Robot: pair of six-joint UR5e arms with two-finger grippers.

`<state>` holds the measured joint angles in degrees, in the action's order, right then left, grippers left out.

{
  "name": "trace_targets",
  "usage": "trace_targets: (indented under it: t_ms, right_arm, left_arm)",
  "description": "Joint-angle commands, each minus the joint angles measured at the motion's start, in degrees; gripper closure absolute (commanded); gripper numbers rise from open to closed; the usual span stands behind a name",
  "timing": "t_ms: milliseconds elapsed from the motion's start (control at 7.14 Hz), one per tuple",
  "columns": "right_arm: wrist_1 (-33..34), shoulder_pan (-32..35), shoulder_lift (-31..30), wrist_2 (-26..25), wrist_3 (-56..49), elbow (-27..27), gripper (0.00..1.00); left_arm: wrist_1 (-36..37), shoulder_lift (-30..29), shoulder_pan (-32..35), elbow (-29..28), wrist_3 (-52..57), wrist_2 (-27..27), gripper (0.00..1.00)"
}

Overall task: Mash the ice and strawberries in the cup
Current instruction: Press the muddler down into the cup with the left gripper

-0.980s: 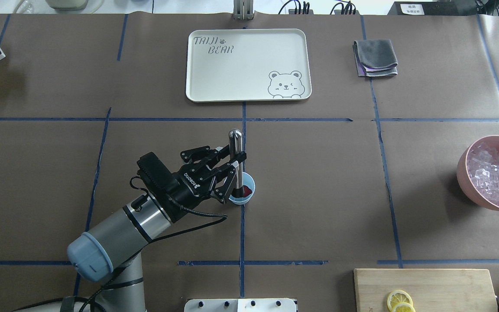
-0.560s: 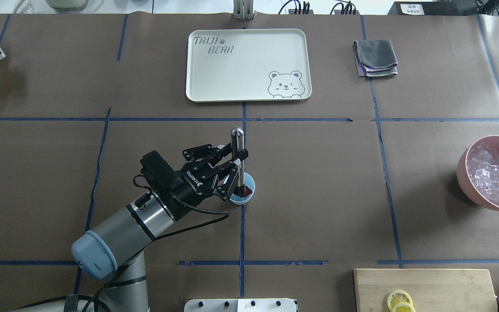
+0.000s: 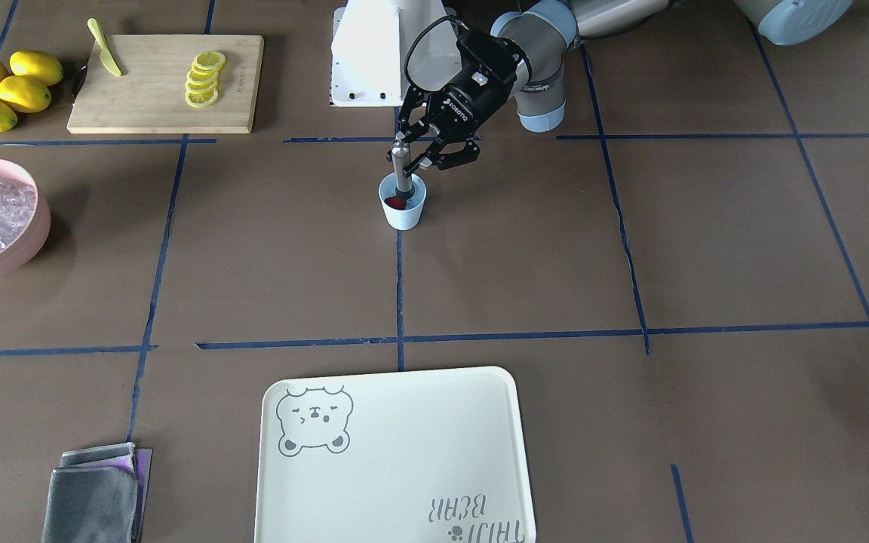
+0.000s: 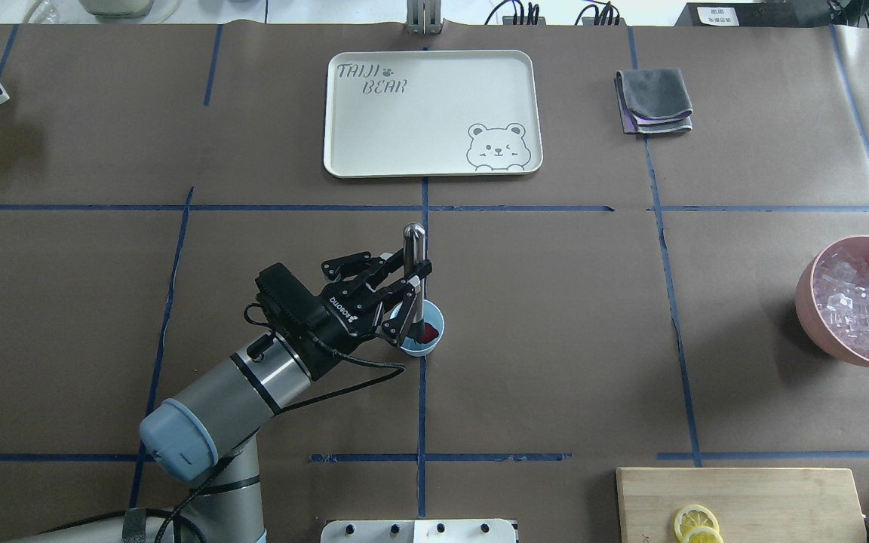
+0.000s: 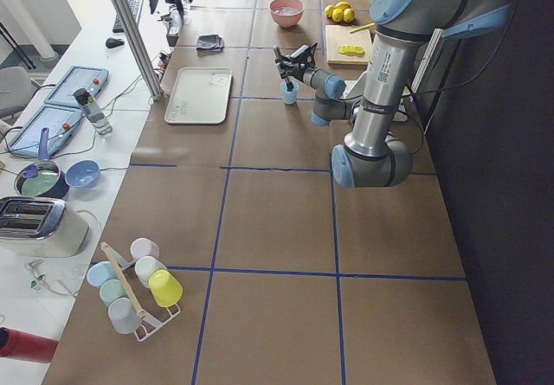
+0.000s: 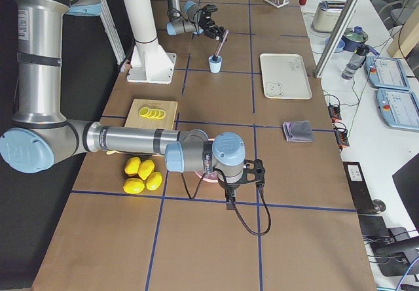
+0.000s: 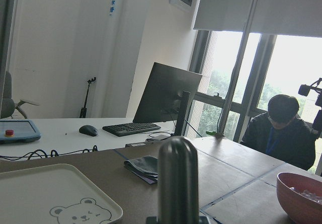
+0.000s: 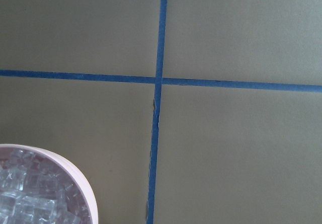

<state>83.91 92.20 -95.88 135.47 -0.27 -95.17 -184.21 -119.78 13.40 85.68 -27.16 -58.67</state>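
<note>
Right now my left pincer (image 4: pixel 410 277) is clamped on a steel muddler (image 4: pixel 413 240). It stands upright, its foot down in the cup (image 4: pixel 437 332) just below frame centre, against the strawberry (image 4: pixel 425 332). Loose ice (image 4: pixel 861 302) fills the pink bowl (image 4: pixel 806 290) at the right edge. My right pincer (image 6: pixel 229 184) grips nothing.

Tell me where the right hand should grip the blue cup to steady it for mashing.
Grip the cup by its outer wall at mid-height, coming in level from the robot's right. It stands upright, the muddler stands in its mouth from above, and the left hand holding that crowds its left side, so the right flank is likely the clearest.
</note>
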Motion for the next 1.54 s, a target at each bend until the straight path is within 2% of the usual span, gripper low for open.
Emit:
trace_targets:
  t_ms: [0, 1400]
  right_arm:
    - [-0.1, 0.0, 0.0, 0.0, 0.0, -0.1, 0.00]
    - [0.0, 0.0, 0.0, 0.0, 0.0, 0.0, 0.00]
  left_arm:
    - [0.0, -0.6, 0.0, -1.4, -0.2, 0.7, 1.00]
    - [-0.1, -1.2, -0.7, -2.6, -0.3, 0.9, 1.00]
